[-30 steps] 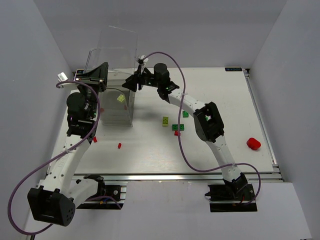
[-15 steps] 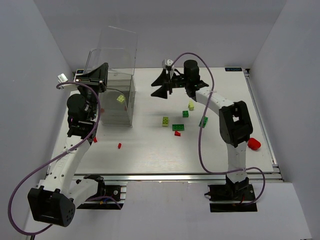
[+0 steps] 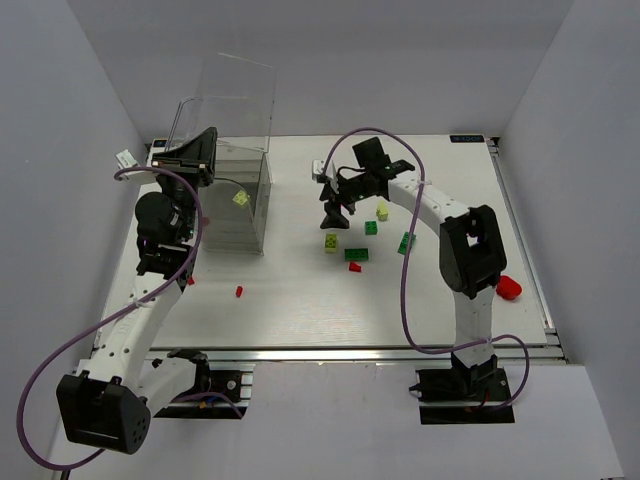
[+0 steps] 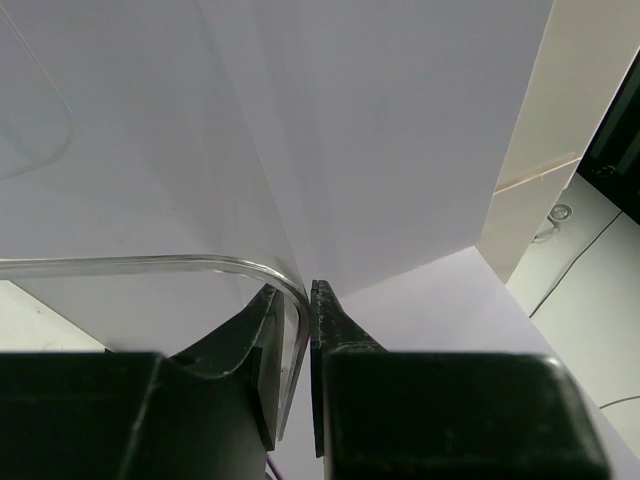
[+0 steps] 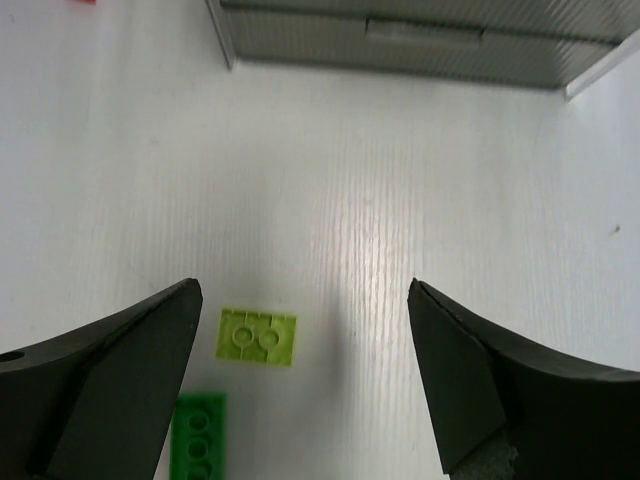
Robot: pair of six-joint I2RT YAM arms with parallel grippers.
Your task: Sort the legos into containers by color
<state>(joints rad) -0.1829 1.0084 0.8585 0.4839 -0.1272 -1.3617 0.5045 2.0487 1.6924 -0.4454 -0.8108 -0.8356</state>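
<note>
Legos [image 3: 371, 227] lie scattered on the table [image 3: 300, 310] to the right of the bin [image 3: 225, 180], with a small red brick [image 3: 239, 291] apart from them near the left arm and one yellow-green piece [image 3: 241, 198] showing through the bin's clear wall. The right claw [image 5: 302, 292] hangs over the cluster with its jaws spread wide, and a yellow-green brick [image 5: 258, 336] lies flat on the table between them, a green brick [image 5: 198, 450] just beside it. The left claw [image 4: 297, 350] is pinching the bin's raised lid at its rounded edge, one finger on each side of the lid.
</note>
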